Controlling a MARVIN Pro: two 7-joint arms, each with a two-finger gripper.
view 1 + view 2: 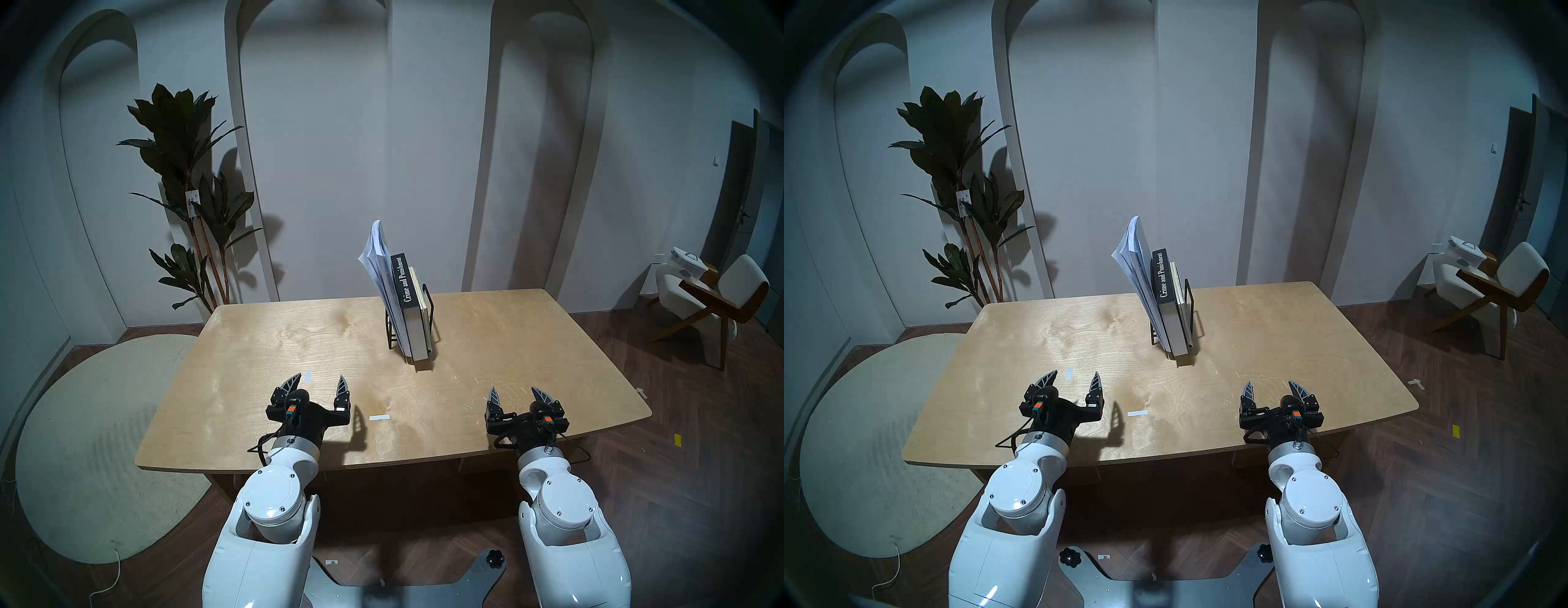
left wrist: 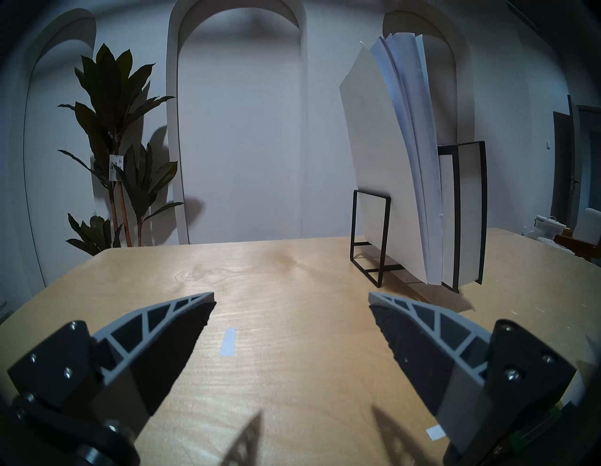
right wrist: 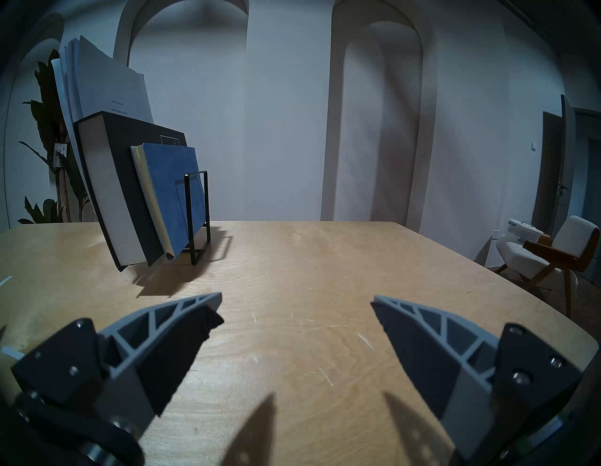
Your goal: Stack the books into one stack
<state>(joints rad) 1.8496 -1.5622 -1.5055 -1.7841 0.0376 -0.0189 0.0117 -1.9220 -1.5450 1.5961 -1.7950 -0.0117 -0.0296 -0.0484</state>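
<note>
Three books stand upright in a black wire rack [image 1: 432, 303] at the table's far middle. Leftmost is a tall floppy white softcover [image 1: 379, 271] [image 2: 383, 162], leaning left. Beside it stands the thick black book [image 1: 406, 282] [image 3: 130, 182] with "Crime and Punishment" on its spine. A thin blue book [image 3: 177, 192] leans against its right side. No stack shows on the table. My left gripper [image 1: 319, 380] [image 2: 291, 297] hovers open near the front left, empty. My right gripper [image 1: 514, 392] [image 3: 297, 299] is open and empty near the front right.
The wooden table [image 1: 297, 339] carries two small white tape strips [image 1: 379, 418] [image 1: 308, 375] near my left gripper. A potted plant [image 1: 186, 178] stands behind the table's left corner. A chair [image 1: 717, 297] is off to the right, a round rug [image 1: 85, 446] on the left floor.
</note>
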